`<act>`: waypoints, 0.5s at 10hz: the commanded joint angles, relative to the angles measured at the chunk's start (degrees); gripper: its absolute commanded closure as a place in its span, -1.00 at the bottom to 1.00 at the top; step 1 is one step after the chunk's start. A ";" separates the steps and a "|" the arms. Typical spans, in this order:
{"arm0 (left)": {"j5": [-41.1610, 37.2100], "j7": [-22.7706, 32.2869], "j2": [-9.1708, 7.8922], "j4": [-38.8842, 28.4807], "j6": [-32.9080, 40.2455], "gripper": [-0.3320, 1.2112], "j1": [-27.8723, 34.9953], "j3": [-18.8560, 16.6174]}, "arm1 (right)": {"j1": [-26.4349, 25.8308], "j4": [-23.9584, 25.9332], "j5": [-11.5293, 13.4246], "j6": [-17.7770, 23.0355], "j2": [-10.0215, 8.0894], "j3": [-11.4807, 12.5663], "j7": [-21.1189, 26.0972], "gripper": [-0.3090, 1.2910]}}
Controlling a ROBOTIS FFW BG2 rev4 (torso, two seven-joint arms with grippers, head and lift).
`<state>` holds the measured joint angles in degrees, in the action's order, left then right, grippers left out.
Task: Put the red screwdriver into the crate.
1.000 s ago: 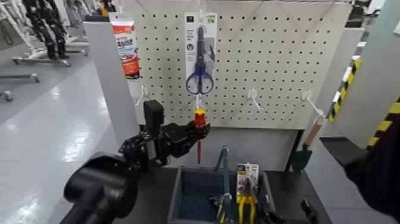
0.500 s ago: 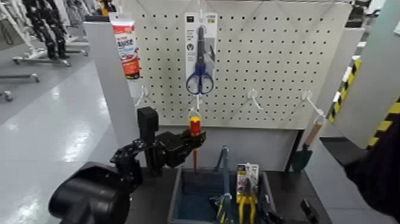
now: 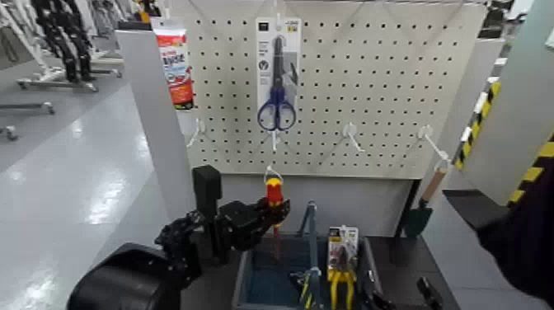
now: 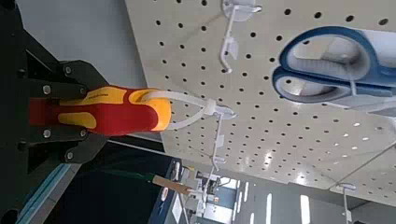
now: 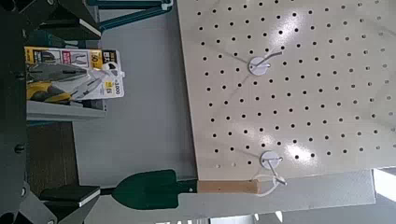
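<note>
My left gripper [image 3: 272, 209] is shut on the red screwdriver [image 3: 274, 193], gripping its red handle just under the yellow band. The screwdriver hangs upright, and its thin shaft points down over the left half of the crate [image 3: 244, 276]. The dark blue-grey crate sits on the dark table below the pegboard, its tall middle handle [image 3: 309, 221] just right of the shaft. In the left wrist view the handle [image 4: 103, 110] lies between my black fingers [image 4: 49, 82], with a white loop on its end. My right gripper [image 3: 425, 291] rests low at the right, beside the crate.
Blue-handled scissors on a card [image 3: 277, 74] hang on the pegboard above the screwdriver. Yellow-handled pliers on a card [image 3: 340, 257] stand in the crate's right half. A green trowel [image 3: 418, 218] hangs at the right. Bare hooks [image 3: 353, 136] stick out of the board.
My left gripper has carried the screwdriver down and away from the pegboard. Its shaft now reaches to the crate's rim. The right arm has not moved.
</note>
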<state>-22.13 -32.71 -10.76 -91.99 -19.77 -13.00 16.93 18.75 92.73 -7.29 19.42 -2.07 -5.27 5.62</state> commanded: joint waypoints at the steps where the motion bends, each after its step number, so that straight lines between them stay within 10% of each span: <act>1: -1.95 0.81 -0.14 0.76 -0.45 0.89 2.19 -0.59 | 0.06 -0.01 0.00 0.00 0.04 0.00 0.00 -0.45; 5: -6.17 0.81 0.48 9.55 5.00 0.89 2.02 2.31 | -0.03 -0.10 -0.09 0.00 -0.13 -0.18 -0.09 -0.45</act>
<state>-27.50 -31.86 -10.42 -83.76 -15.49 -10.84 18.66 18.73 92.70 -7.38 19.42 -2.15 -5.39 5.53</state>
